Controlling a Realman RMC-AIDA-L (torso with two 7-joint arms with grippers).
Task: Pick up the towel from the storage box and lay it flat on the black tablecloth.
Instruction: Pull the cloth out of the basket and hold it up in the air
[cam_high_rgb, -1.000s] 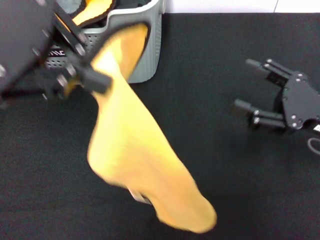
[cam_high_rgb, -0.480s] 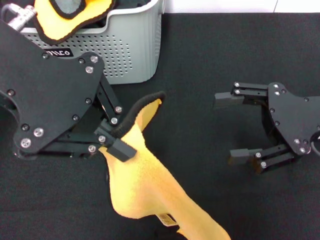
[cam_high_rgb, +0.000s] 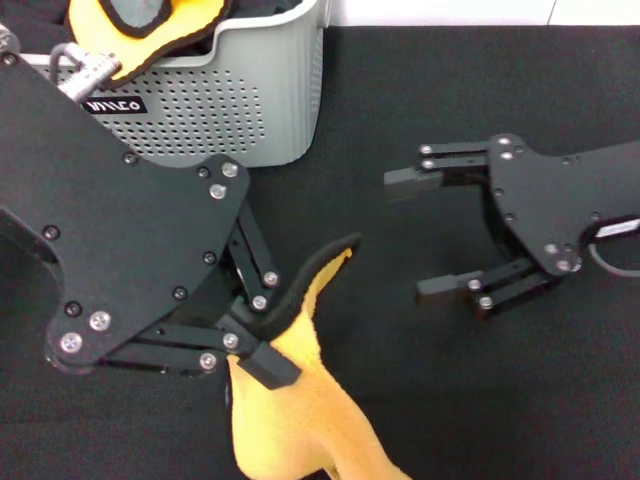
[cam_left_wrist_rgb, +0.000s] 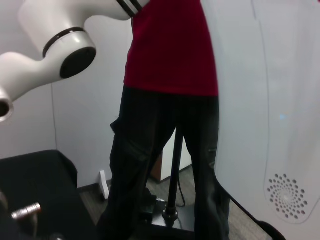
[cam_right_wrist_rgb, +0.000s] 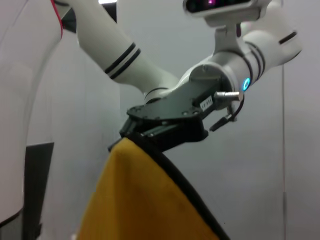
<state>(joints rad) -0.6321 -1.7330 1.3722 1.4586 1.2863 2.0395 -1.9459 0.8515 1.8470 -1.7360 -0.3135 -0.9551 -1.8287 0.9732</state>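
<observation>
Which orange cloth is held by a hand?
The plain orange-yellow towel, pinched by the left hand over the black tablecloth; the grey-faced cloth lies in the storage box.

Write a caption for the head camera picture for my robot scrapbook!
Left tool lifts the yellow towel over the black tablecloth, right tool open nearby, storage box behind.

Storage box (cam_high_rgb: 270, 110) blocks far left; bare black tablecloth (cam_high_rgb: 420, 400) between pincers.

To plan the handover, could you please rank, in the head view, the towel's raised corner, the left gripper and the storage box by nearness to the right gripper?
From the open right gripper:
1. Towel: its raised corner, just toward the robot's left.
2. Left gripper: pinching the towel, lower left.
3. Storage box: far upper left, with another orange cloth inside.
</observation>
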